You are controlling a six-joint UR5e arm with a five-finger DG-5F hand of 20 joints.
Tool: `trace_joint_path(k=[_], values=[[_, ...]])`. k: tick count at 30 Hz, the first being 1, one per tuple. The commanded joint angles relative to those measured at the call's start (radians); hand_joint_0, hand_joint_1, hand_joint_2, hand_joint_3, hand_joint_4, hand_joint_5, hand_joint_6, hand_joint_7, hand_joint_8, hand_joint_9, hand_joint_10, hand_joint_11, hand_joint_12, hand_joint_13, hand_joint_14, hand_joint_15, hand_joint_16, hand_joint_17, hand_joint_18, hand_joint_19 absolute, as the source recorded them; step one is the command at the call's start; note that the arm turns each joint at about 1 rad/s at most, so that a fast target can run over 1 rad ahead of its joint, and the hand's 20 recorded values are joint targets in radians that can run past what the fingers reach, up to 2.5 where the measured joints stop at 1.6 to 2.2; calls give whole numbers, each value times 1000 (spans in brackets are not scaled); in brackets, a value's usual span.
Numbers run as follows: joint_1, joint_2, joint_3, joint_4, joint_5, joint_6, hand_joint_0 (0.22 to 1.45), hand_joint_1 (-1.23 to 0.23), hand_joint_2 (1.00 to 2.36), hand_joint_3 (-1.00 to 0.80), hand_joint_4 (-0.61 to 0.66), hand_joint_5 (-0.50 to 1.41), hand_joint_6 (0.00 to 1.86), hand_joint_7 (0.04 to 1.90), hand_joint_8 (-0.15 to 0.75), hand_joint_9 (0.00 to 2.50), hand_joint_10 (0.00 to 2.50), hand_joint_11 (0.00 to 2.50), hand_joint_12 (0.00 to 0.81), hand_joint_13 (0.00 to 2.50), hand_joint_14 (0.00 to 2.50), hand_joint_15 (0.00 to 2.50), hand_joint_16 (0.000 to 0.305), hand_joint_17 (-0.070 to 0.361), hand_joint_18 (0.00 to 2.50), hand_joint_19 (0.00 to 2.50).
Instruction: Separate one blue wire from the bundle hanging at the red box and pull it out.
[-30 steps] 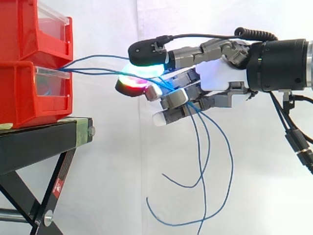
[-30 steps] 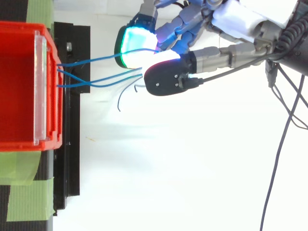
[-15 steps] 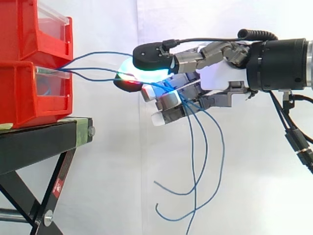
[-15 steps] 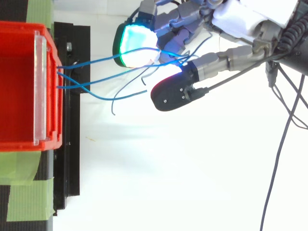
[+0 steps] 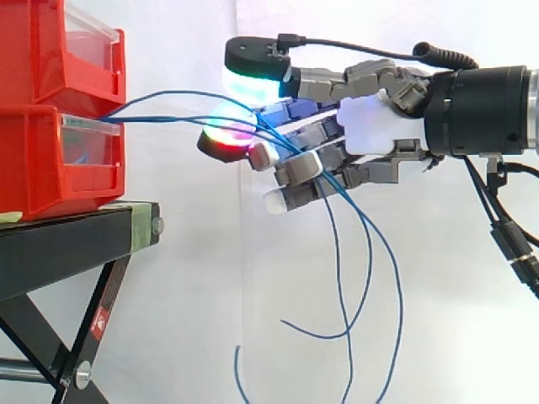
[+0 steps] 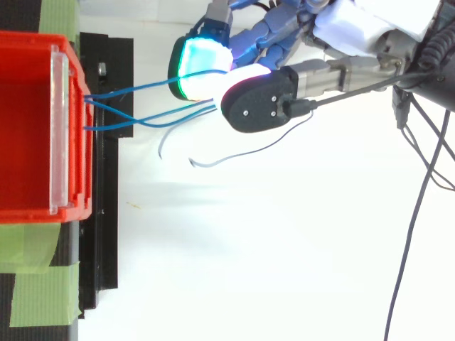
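Observation:
Several thin blue wires (image 5: 168, 105) leave the gap between the two stacked red bins and run right to my hand (image 5: 379, 135). They pass under the raised thumb (image 5: 253, 63), lie across the nearly straight fingers (image 5: 290, 168) and hang in long loops below them. A gap shows between the thumb's cyan pad and the red-glowing fingertip (image 5: 223, 139), with nothing pinched there. From above, the blue wires (image 6: 135, 106) fan out from the edge of the red bin (image 6: 28, 128) toward the hand (image 6: 341, 28), and the thumb's black back covers where they meet the fingers.
The lower red bin (image 5: 50, 160) and upper red bin (image 5: 50, 50) stand on a black stand (image 5: 76, 244) at the left. Green tape (image 6: 35, 284) holds the bin's near side. The loose wire ends dangle before the white curtain below the hand.
The thumb has lifted up off the fingers, opening a gap over the wires. The hanging loops and loose ends have swung and dropped lower.

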Motion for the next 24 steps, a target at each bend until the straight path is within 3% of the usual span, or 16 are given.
trace_joint_path(k=[1, 24], values=[[0, 0, 0, 0, 0, 0, 542, -647, 1000, -500, 246, -235, 849, 942, 363, 1018, 6, 1469, 392, 1417, 2, 1504, 60, 136, 817, 633], [0, 0, 0, 0, 0, 0, 621, -701, 1015, -308, 191, -209, 877, 952, 363, 1142, 7, 1466, 376, 1456, 5, 1505, 56, 125, 827, 644]])
